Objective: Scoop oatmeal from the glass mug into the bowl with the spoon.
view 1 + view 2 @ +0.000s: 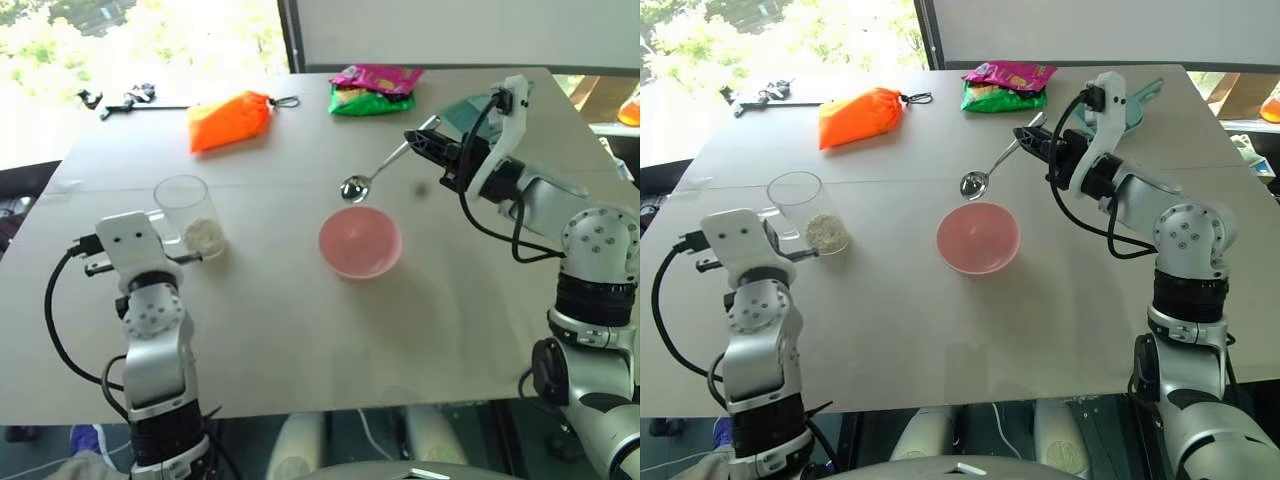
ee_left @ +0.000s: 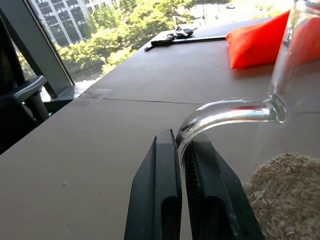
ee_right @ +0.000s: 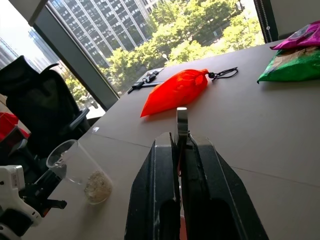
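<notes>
Left claw (image 2: 181, 150): fingers pressed together on the curved glass handle of the mug (image 1: 186, 212), clamped on it. The mug stands upright on the surface (image 1: 300, 320), to the right of this claw. Oatmeal (image 1: 206, 236) lies as a small pale heap in the bottom of the mug.

Right claw (image 1: 425, 142): fingers closed on the handle end of the spoon (image 1: 375, 173), held above the surface. The handle runs out from between the fingers; the spoon slopes downward away from the claw, with its oval end hanging lowest.

Bowl (image 1: 360, 242): pink, on the surface, below and just on the near side of the spoon's oval end, apart from it. It sits between the two claws, nearer the right one. Inside looks bare.

Beyond the left claw, past the mug: an orange pouch (image 1: 231, 119) with a black cord. Beyond the right claw: a pink and green snack packet (image 1: 372, 90). A teal item (image 1: 466, 112) lies behind the right claw, partly hidden.
</notes>
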`<move>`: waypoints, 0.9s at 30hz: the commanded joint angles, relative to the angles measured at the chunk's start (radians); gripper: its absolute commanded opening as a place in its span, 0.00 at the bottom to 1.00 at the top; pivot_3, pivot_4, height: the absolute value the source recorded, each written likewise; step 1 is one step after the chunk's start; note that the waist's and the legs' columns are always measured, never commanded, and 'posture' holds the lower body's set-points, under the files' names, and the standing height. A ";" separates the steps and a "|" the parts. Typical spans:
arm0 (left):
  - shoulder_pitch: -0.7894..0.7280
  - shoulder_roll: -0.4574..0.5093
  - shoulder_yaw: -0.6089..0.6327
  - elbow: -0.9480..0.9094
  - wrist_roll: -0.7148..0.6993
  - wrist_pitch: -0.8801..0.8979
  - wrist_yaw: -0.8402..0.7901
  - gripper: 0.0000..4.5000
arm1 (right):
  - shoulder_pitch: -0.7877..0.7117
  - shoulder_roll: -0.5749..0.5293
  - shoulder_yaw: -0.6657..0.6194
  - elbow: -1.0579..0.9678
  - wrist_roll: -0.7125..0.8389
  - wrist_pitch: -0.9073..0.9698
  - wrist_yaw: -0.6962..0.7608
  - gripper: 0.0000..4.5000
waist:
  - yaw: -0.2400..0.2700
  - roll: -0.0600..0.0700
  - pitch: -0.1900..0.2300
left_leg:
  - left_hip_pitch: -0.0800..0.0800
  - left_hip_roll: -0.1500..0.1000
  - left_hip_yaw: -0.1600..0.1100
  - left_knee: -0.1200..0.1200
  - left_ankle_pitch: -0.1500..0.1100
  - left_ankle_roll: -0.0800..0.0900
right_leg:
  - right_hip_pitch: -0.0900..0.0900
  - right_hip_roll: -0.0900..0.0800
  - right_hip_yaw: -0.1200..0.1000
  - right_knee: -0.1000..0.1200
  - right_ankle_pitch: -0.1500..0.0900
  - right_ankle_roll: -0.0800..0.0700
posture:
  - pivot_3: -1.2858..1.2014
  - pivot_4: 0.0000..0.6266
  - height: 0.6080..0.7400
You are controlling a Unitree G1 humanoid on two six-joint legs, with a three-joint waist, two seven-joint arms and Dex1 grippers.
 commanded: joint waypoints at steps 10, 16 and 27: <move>-0.409 0.163 -0.195 0.316 -0.111 -0.239 -0.395 0.01 | -0.241 0.053 -0.052 -0.003 0.065 -0.035 -0.067 0.00 | -0.005 -0.002 0.001 | -0.001 -0.001 -0.002 0.001 0.000 0.000 | 0.000 0.000 -0.002 -0.001 0.000 0.000 | 0.52 0.24 1.00; -0.612 0.154 -0.291 0.620 -0.115 -0.439 -0.553 0.01 | -0.316 0.065 -0.005 -0.016 0.002 -0.078 -0.050 0.00 | -0.016 -0.002 0.001 | -0.002 -0.001 -0.002 -0.002 0.000 0.000 | -0.001 0.000 -0.002 -0.002 0.000 0.000 | 0.52 0.24 1.00; -0.757 0.154 -0.312 0.850 -0.115 -0.650 -0.621 0.01 | -0.301 0.004 0.085 -0.019 -0.213 -0.182 0.030 0.00 | -0.035 -0.002 0.001 | -0.002 -0.002 -0.002 -0.002 0.000 0.000 | -0.002 -0.001 -0.002 -0.002 0.000 0.000 | 0.52 0.24 1.00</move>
